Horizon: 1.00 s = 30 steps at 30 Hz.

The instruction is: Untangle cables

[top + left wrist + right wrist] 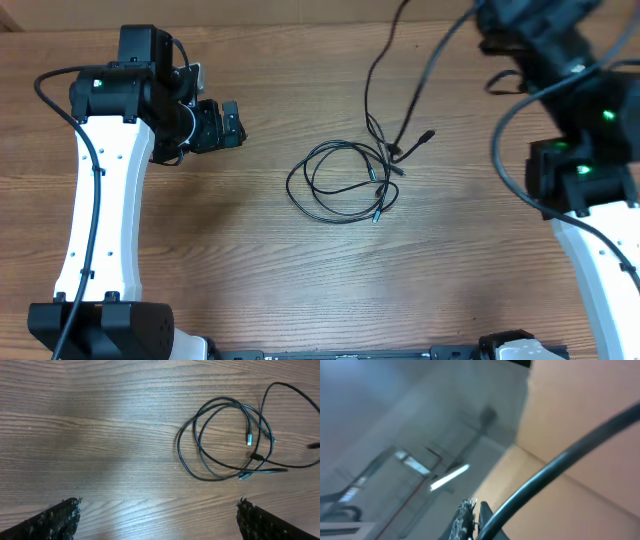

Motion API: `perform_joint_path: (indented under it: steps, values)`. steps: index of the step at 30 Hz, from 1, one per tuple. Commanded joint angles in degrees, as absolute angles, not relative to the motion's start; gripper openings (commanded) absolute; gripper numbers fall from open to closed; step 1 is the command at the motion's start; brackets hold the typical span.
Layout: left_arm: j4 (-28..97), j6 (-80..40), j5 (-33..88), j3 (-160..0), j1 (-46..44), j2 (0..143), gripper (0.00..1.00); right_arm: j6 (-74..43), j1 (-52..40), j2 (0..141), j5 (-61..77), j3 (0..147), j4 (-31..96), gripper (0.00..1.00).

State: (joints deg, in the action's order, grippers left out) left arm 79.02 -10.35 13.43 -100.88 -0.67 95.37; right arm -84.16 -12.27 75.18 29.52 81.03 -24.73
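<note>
The thin black cables (345,187) lie in a loose tangle of loops at the middle of the table, and they also show in the left wrist view (248,438). One strand runs from the tangle up past the table's far edge. Another cable (435,75) rises blurred from the tangle toward my raised right gripper (495,25). In the right wrist view the right gripper (474,507) has its fingers together and this cable (560,462) leaves them, with the ceiling and a large beige surface behind. My left gripper (235,125) is open and empty, left of the tangle, well above the wood (157,520).
The wooden table (200,230) carries both arm bases at its front edge. A small plug (427,134) lies to the right of the tangle. The arms' own thick black cables (500,150) hang at the left and right.
</note>
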Motion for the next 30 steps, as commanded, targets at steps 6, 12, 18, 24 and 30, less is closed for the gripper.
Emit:
perform_joint_path:
  steps: [6, 12, 18, 24, 30]
  values:
    - [79.3, -9.2, 10.8, -102.1, -0.3, 94.2, 1.0, -71.0, -29.0, 88.9, 31.3, 81.8, -23.0, 0.04]
    - [79.3, -9.2, 9.6, -102.1, -0.3, 94.2, 1.0, -79.3, -28.8, 89.7, 32.6, 81.8, -44.8, 0.04]
    - [79.9, -8.8, 9.6, -102.1, -0.3, 94.2, 1.0, -88.3, -15.5, 89.7, 32.7, 81.8, -52.7, 0.04]
    - [79.9, -8.8, 9.7, -102.1, -0.4, 94.2, 1.0, -83.6, 0.3, 89.7, 42.7, 81.8, -38.4, 0.04]
    - [79.3, -8.8, 10.1, -102.1, -0.4, 94.4, 1.0, -58.7, 16.9, 89.7, 46.8, 81.8, -7.2, 0.04]
